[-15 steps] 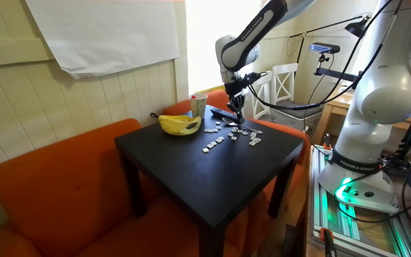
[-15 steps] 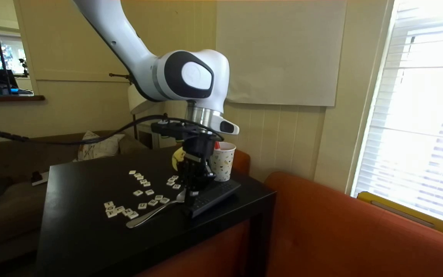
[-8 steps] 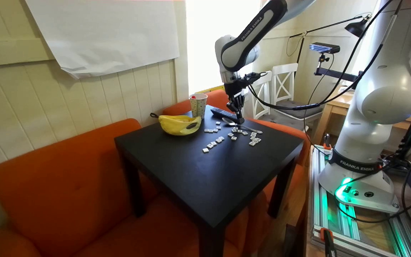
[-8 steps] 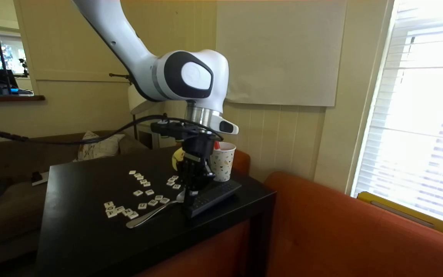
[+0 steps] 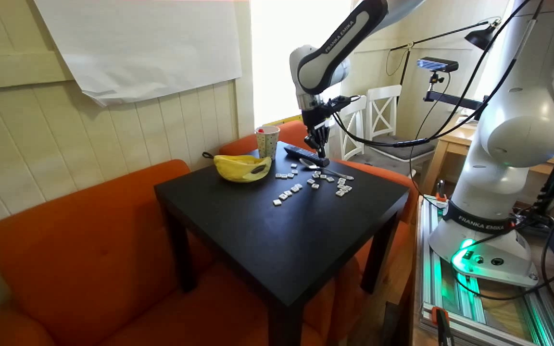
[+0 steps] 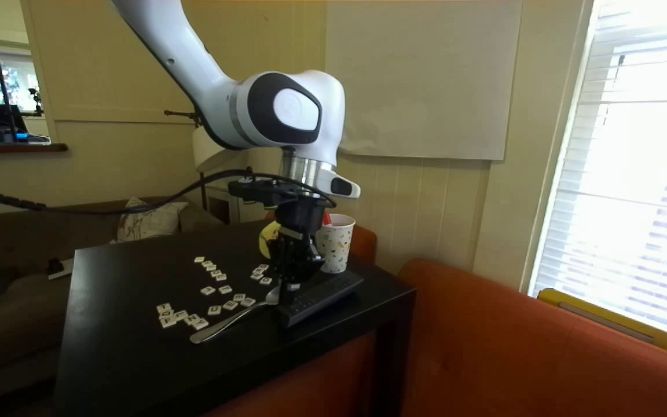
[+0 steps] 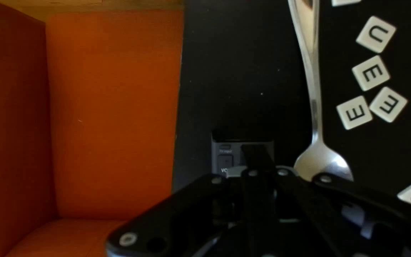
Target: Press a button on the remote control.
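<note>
Claw (image 6: 289, 294) looks closed, tips (image 7: 255, 156) together w/ nothing seen betw., pointing down over one end of the remote control (image 6: 326, 295); can't tell if it touches or hangs just above. The remote control lies flat on the table (image 5: 258, 226), near the edge, w/ the cup (image 6: 335, 243) near its other end & the spoon (image 7: 314, 89) just beside it. Wrist view shows the TV input key (image 7: 225, 146) at the claw's end & a bigger key (image 7: 225, 160) labelled "VO…", rest hid, prob. vol.; tips cover part of what's to the right. Prob. light, stiff plastic, smooth-ish, so it may skid or swivel if pushed at a slant, esp. this near the end. Not very fragile, I'd guess, but a hard shove could hurt the keys; short travel likely, so a brief, gentle press shd do. No grip req'd for this job: push straight down w/ closed tips, mid-key. If it must be moved, best hold is across the long sides, mid-body; watch the spoon.
</note>
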Controlling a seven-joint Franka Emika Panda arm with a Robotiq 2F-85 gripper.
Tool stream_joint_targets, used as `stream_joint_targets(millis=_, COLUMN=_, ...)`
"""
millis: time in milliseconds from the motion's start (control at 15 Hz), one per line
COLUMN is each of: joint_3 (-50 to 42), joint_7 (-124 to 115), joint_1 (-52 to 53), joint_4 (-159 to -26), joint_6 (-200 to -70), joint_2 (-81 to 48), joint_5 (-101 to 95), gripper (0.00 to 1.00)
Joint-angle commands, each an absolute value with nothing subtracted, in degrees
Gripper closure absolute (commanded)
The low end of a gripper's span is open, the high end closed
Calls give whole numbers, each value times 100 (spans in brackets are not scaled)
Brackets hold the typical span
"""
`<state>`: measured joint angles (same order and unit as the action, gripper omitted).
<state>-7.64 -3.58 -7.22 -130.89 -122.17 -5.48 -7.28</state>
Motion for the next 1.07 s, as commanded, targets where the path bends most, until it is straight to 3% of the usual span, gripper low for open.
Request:
stream_joint_targets(millis=0, joint_3=-763, joint_7=-509, joint_1=-696, joint_4=-13025, joint_6=-11958, joint_2=-492, joint_5=-769, gripper=100)
stream_joint_targets(millis=1000, joint_3=-738, joint_7=-448, joint_1=-704, joint_4=-12916, joint_6=-11951, joint_2=-669, joint_5=-572, gripper=100)
